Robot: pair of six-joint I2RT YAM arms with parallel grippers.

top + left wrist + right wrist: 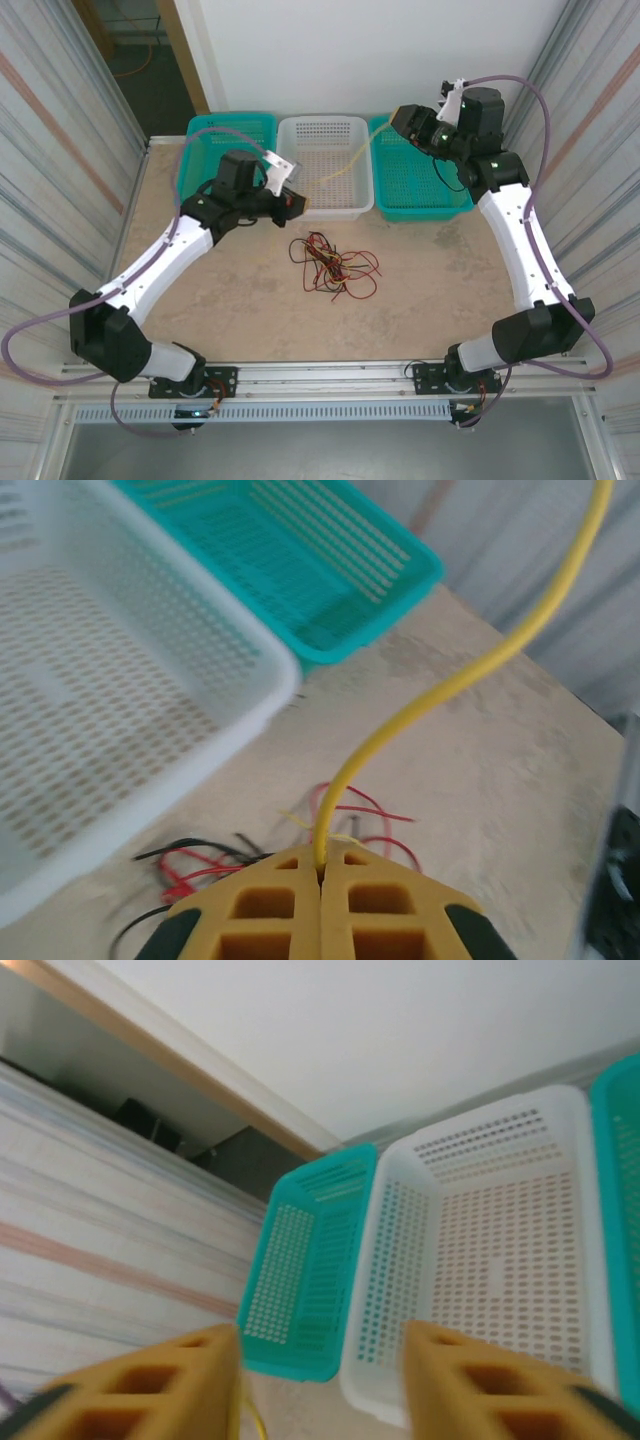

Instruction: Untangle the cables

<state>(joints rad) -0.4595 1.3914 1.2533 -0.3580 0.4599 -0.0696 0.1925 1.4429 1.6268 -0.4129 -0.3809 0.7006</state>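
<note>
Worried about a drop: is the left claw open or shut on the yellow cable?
Shut on it: the left claw shows no gap, and the yellow cable emerges pinched from its tip.

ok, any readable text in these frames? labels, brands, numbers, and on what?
None legible in any view.
White basket, left teal basket, right teal basket: no print visible.
Cables, yellow cable: no markings visible.
Left hand, right hand: no labels visible.
</note>
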